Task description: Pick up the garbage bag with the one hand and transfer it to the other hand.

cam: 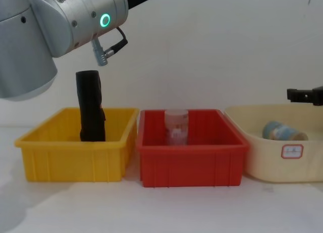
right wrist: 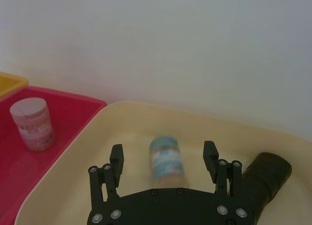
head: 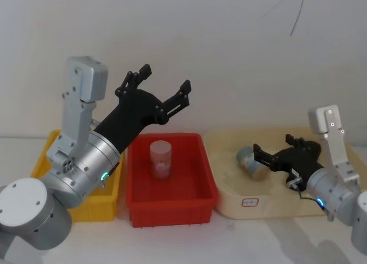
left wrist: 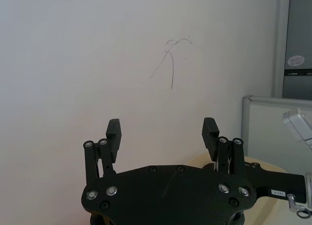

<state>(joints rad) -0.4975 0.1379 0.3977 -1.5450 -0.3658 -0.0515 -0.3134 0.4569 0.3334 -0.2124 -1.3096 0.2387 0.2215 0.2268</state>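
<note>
At left of the chest frame a black roll (cam: 90, 105) stands upright in the yellow bin (cam: 75, 149). Your left gripper (head: 160, 88) hangs above the red bin (head: 171, 186), fingers spread, empty. At right, your right gripper (head: 276, 148) hovers over the cream tray (head: 229, 204), fingers spread.

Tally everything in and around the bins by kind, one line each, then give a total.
Bins: 3 (yellow bin, red bin, cream bin)
Black rolls: 2 (garbage bag, second roll)
Jars: 2 (clear jar, blue-lidded jar)
Total: 7
</note>
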